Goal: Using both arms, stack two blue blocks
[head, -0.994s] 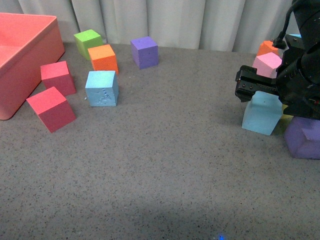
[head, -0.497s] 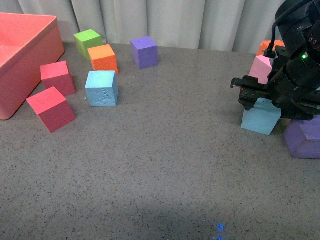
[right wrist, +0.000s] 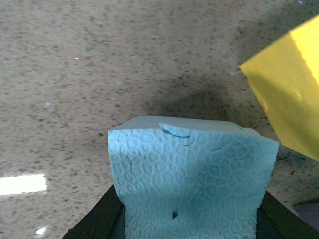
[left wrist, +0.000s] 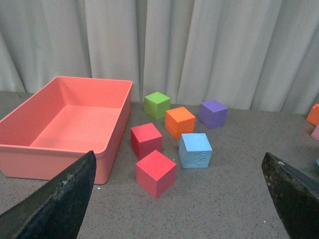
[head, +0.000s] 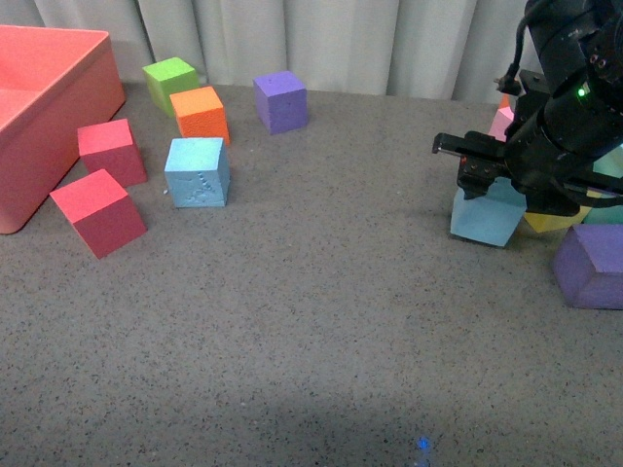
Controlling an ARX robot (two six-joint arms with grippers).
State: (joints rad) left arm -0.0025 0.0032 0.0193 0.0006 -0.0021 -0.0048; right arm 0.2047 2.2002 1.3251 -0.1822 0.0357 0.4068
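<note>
One blue block point(head: 198, 172) with a dented front face rests on the grey table at the left, seen too in the left wrist view point(left wrist: 195, 150). At the right, is the other blue block point(head: 486, 216), my right gripper point(head: 492, 185) shut on its top. In the right wrist view this block point(right wrist: 192, 174) fills the space between the black fingers point(right wrist: 104, 214) and shows a tiny dark dot. My left gripper point(left wrist: 182, 199) is open, nothing between its fingers point(left wrist: 60, 199), well short of the dented block. The left arm is out of the front view.
A salmon-pink bin point(head: 39, 107) stands at the far left. Two red cubes point(head: 97, 209), an orange cube point(head: 200, 114), a green cube point(head: 171, 82) and a purple cube point(head: 280, 100) surround the left blue block. Purple point(head: 589, 265), yellow point(head: 555, 219) and pink cubes crowd the right arm.
The right gripper has moved the blue block a little leftward, away from the purple cube. The left-side cubes have not moved.
</note>
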